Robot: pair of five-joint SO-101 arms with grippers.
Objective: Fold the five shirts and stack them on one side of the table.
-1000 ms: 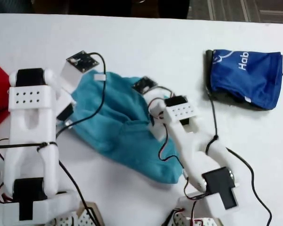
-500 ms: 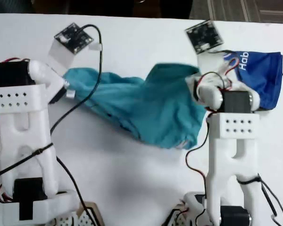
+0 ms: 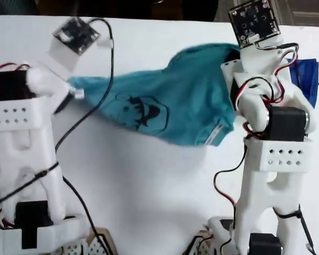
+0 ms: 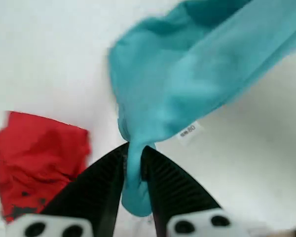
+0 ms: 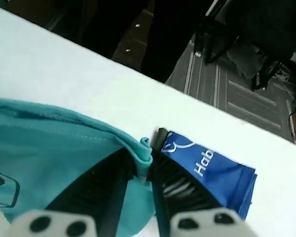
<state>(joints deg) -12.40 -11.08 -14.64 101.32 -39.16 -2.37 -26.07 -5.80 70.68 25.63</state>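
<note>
A teal shirt (image 3: 165, 109) with a dark print hangs stretched between both arms above the middle of the table. My left gripper (image 4: 133, 163) is shut on one bunched end of the teal shirt (image 4: 187, 79); in the high view that hold is at the shirt's left tip (image 3: 77, 87). My right gripper (image 5: 144, 160) is shut on the teal shirt's (image 5: 54, 143) other edge, up at the right. A folded blue shirt (image 5: 212, 170) lies on the table just beyond it, partly hidden by the right arm (image 3: 271, 122) in the high view. A red shirt (image 4: 34, 158) lies crumpled at the far left.
The white table (image 3: 149, 202) is bare in front of the hanging shirt. Both arm bases (image 3: 37, 234) stand at the near edge. Past the table's far edge is dark floor (image 5: 246, 74).
Both arms have lifted the teal shirt off the table and pulled it apart; the right arm swung right and back, spreading the shirt so its print faces up.
</note>
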